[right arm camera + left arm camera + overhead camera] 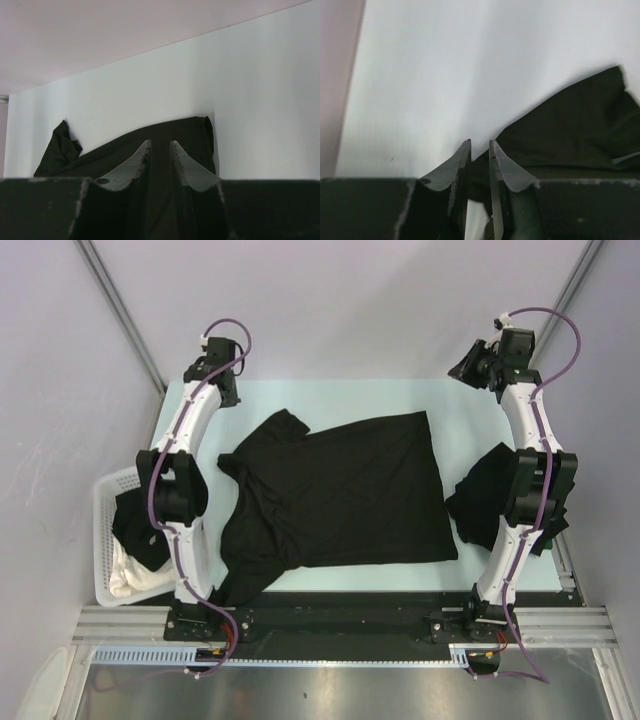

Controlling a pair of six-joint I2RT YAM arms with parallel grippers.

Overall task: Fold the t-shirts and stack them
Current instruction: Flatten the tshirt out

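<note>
Care belonged in the next grasp: with the black short-sleeved cotton t-shirt point(340, 495) lying spread flat mid-desk point(330, 400), the left end effector point(480, 145) and right end effector point(160, 145), both narrowly parted and empty near its far edge, probably needed matched pinches at sleeve and hem corner for a straight fold.

In the middle of the top view I see one black t-shirt point(340, 495) spread out nearly flat and not folded, its neck at the left, one short sleeve toward the upper left, the other toward the lower left, and its hem at the right. A second t-shirt point(478, 502), also black, lies as a bunched heap at the right of the frame, just beside the first one. A third black t-shirt point(128, 525) is crumpled at the left edge.
</note>
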